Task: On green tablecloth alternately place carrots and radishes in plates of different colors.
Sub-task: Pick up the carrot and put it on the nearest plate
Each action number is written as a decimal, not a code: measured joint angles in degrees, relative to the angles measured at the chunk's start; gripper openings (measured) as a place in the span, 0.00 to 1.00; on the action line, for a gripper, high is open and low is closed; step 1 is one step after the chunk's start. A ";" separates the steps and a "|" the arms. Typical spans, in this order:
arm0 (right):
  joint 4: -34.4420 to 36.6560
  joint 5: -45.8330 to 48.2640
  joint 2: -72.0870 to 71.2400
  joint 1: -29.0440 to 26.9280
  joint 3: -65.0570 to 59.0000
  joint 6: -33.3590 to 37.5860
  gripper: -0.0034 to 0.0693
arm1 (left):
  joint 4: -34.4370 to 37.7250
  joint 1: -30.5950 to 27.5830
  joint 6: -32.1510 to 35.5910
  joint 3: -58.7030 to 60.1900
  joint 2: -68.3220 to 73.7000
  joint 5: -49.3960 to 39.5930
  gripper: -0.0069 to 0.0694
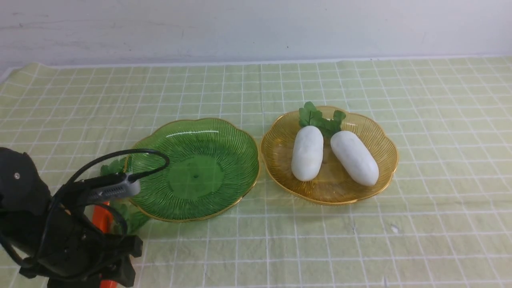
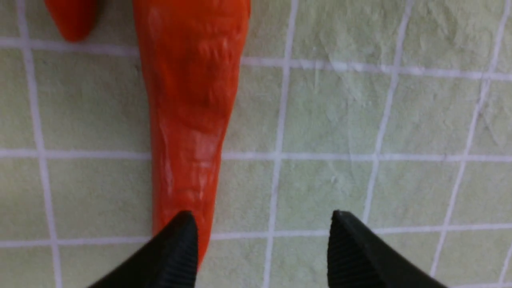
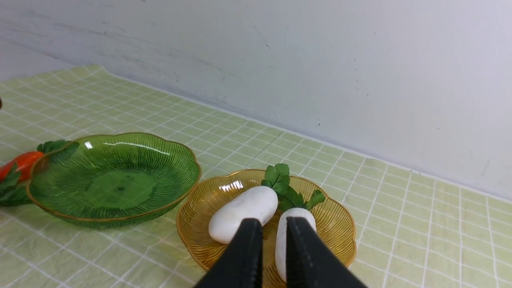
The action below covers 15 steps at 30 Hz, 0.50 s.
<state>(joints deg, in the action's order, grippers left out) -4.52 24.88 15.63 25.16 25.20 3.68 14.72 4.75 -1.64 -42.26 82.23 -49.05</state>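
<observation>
At the near left corner of the surface, which a green tablecloth (image 1: pixel 440 120) covers, the left end effector (image 2: pixel 264 244) hangs low and open over an orange carrot (image 2: pixel 188 120) lying flat on the cloth, empty. The carrot's narrow end sits under one tip rather than centred in the gap, and a second carrot (image 2: pixel 72 20) lies just beside it. Closing from here would likely catch only the thin, glossy tip, so the carrot may squirt out, spin aside, or be nudged into its neighbour. The green plate (image 1: pixel 196 176) next to the arm is empty, and its raised rim stands close enough to be clipped on the way over. The amber plate (image 1: pixel 384 140) holds both white radishes (image 1: pixel 307 153), side by side with leaves touching. The right end effector (image 3: pixel 273 224) is held back from them, its tips drawn close together with nothing between. A weak pinch could drop the carrot short of the plate.
</observation>
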 joint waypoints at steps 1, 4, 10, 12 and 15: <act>0.00 0.00 0.00 0.00 0.00 0.00 0.17 | -1.05 0.00 0.00 -0.89 0.82 0.00 0.61; 0.00 -0.04 0.00 0.00 0.00 0.00 0.17 | -3.36 0.00 -0.33 -1.69 2.56 0.00 0.61; -0.11 -0.04 0.00 0.00 0.00 0.00 0.17 | -7.93 0.00 -2.67 -1.87 6.59 0.54 0.58; -0.11 -0.07 0.00 0.00 0.00 0.00 0.17 | -8.72 0.00 -2.82 -1.87 7.89 1.93 0.51; -0.11 -0.11 0.00 0.00 0.00 0.00 0.17 | -8.89 0.00 -3.14 -1.93 8.68 3.09 0.38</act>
<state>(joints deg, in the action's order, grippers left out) -4.63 24.77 15.63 25.16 25.20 3.68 5.83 4.75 -4.78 -44.19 90.91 -45.96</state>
